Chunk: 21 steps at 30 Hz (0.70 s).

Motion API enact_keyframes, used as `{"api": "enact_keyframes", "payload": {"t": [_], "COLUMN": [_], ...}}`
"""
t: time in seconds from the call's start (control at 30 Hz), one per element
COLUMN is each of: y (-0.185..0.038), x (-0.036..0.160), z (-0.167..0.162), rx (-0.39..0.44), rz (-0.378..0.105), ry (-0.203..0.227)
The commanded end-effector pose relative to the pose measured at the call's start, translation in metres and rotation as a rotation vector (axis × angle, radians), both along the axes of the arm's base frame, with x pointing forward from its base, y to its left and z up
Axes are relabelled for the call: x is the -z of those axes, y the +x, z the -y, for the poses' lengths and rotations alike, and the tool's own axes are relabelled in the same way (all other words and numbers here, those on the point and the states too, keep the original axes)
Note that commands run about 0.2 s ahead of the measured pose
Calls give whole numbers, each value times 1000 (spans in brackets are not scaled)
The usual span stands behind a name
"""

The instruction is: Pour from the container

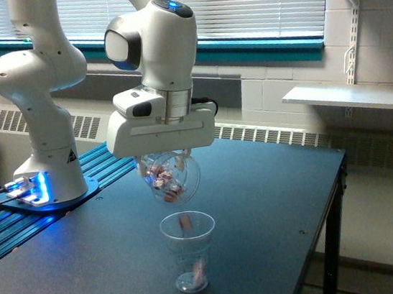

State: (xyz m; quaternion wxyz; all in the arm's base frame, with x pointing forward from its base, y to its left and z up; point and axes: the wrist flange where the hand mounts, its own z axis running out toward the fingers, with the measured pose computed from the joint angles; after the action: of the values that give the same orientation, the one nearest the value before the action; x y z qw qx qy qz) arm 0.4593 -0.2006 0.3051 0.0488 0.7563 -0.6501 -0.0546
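Note:
My gripper (165, 157) is shut on the container (172, 178), a clear thin plastic cup tipped over so its wide rim faces down and toward the camera. Small pink and white pieces sit inside it near the rim. Directly below stands a second clear tapered cup (190, 259) with tiny dots on its wall, upright on the dark table (259, 182). One pink piece (185, 223) is falling at that cup's mouth and another pink piece (199, 270) lies near its bottom. The fingertips are mostly hidden behind the container.
The arm's white base (48, 174) with blue lights stands on a ribbed mount at the exterior view's left. The table's edge (334, 172) runs along the exterior view's right. A white wall shelf (353, 97) hangs beyond it, and window blinds fill the back.

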Motion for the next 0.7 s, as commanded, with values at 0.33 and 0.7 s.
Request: {"api": "enact_keyframes", "payload": {"t": [0.33,0.7], "y": [7,10], "x": [3,-2], "z": [-2,1], "rx": [23,51], "rz": [0,17], "ry": [67,108]}}
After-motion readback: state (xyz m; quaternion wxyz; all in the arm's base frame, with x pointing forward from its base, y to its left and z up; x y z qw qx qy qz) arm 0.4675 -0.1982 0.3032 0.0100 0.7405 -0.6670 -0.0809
